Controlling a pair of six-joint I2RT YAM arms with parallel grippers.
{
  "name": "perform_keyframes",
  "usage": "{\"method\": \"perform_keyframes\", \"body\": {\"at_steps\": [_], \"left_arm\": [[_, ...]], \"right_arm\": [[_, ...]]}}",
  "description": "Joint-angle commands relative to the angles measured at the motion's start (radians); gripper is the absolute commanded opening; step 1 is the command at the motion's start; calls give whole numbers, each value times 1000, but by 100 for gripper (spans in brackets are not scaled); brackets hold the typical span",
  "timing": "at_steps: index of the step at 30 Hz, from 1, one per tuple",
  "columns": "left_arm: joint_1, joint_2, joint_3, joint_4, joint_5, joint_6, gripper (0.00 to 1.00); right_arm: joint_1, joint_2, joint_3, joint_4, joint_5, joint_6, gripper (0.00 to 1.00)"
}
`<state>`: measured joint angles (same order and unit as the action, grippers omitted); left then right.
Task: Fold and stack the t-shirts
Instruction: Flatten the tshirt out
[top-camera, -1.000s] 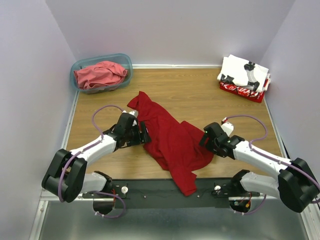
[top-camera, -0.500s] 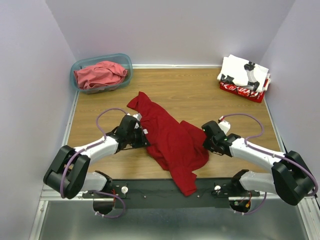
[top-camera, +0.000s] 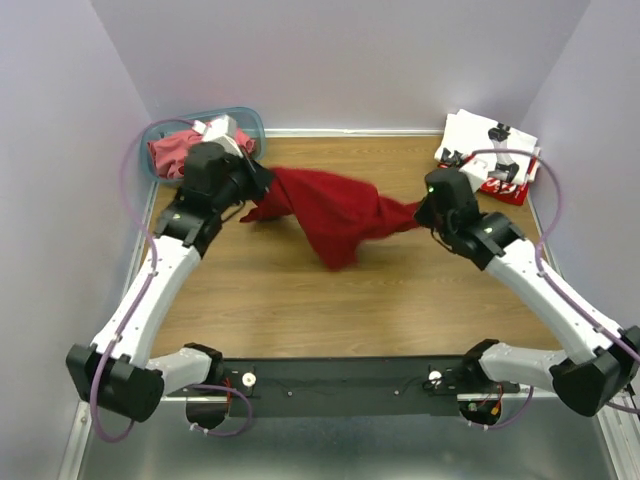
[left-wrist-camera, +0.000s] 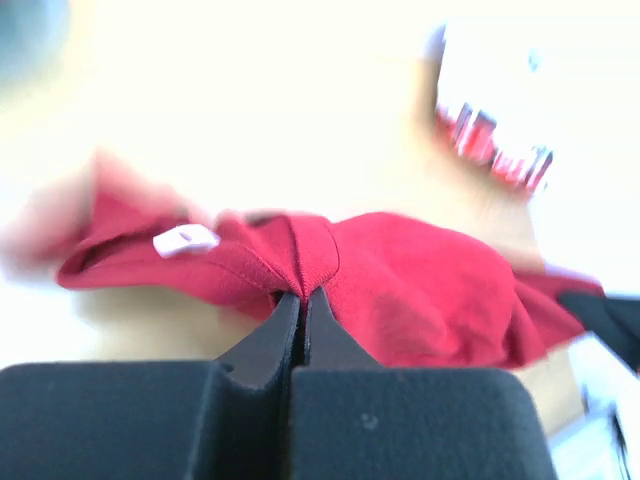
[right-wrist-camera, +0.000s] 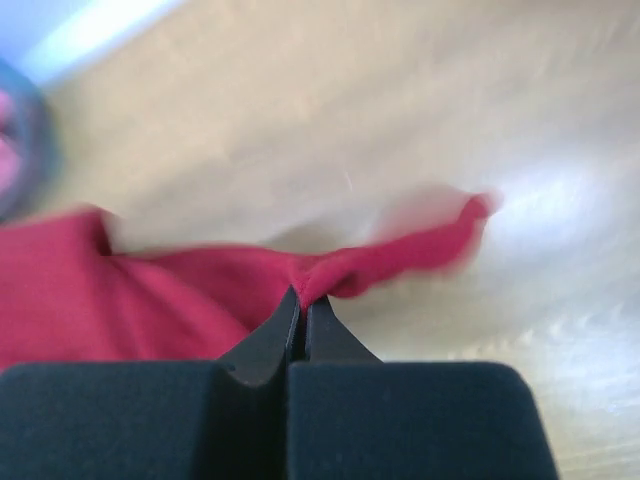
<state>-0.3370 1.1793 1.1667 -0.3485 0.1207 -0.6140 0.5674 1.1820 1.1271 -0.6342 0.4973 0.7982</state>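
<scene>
Wooden table (top-camera: 350, 310), deep red t-shirt (top-camera: 335, 215) hung stretched toward 12 o'clock, left gripper (top-camera: 258, 190) and right gripper (top-camera: 418, 212) each clamped on an edge. Floppy, light cloth; seams probably gripped best.

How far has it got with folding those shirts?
Two look done: the white printed shirt lies folded on the red lettered shirt at the far right corner. In hand: the left gripper and right gripper are both shut on the deep red shirt, holding it stretched between them above the table. Left: folding it, then the coral shirt crumpled in the teal tub.
</scene>
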Motion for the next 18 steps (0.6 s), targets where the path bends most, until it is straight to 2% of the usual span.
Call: {"method": "perform_keyframes", "body": {"at_steps": [1, 8, 11, 15, 18], "left_arm": [[32, -73, 160, -98, -101, 105, 0], [64, -220, 266, -129, -234, 158, 0], [67, -248, 303, -150, -213, 181, 0], [67, -238, 286, -136, -148, 198, 0], [70, -163, 222, -100, -139, 232, 0]], "right_arm": [[-9, -57, 164, -162, 187, -102, 1], [-9, -185, 333, -216, 253, -174, 0], [-8, -211, 387, -245, 271, -177, 1], [-8, -194, 386, -245, 262, -169, 0], [-8, -139, 306, -234, 264, -130, 0]]}}
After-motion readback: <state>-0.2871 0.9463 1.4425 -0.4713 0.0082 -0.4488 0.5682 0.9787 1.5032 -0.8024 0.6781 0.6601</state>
